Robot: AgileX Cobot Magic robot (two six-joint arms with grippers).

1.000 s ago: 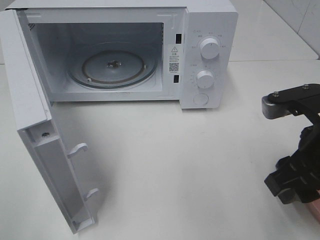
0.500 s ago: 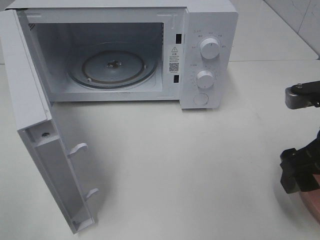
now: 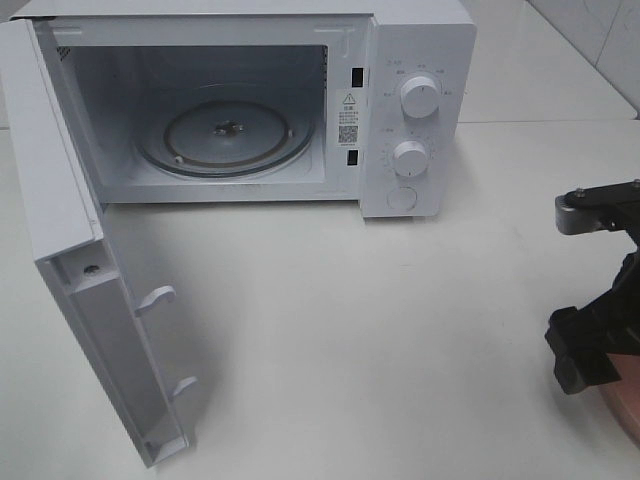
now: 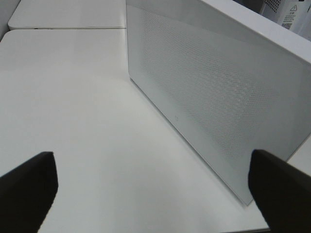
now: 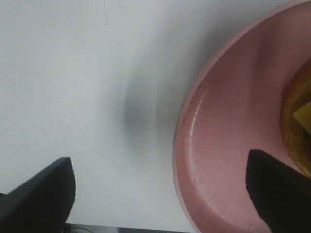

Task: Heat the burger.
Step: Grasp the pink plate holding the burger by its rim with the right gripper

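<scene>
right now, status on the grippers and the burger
Left gripper open, empty, by microwave door. Right gripper open over rim of pink plate; burger on it, ungripped. Door open, turntable bare.

I see only a sliver of the round burger with its shiny brown bun and yellow cheese (image 5: 297, 131); the rest is cut off. Its round pink plate (image 5: 218, 145) runs off the edge too. The tiny words on the white microwave's sticker (image 3: 347, 118) are too small to read.

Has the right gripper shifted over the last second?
Yes. The right gripper has drifted rightward in the high view, farther from the microwave, which sits unchanged.
</scene>
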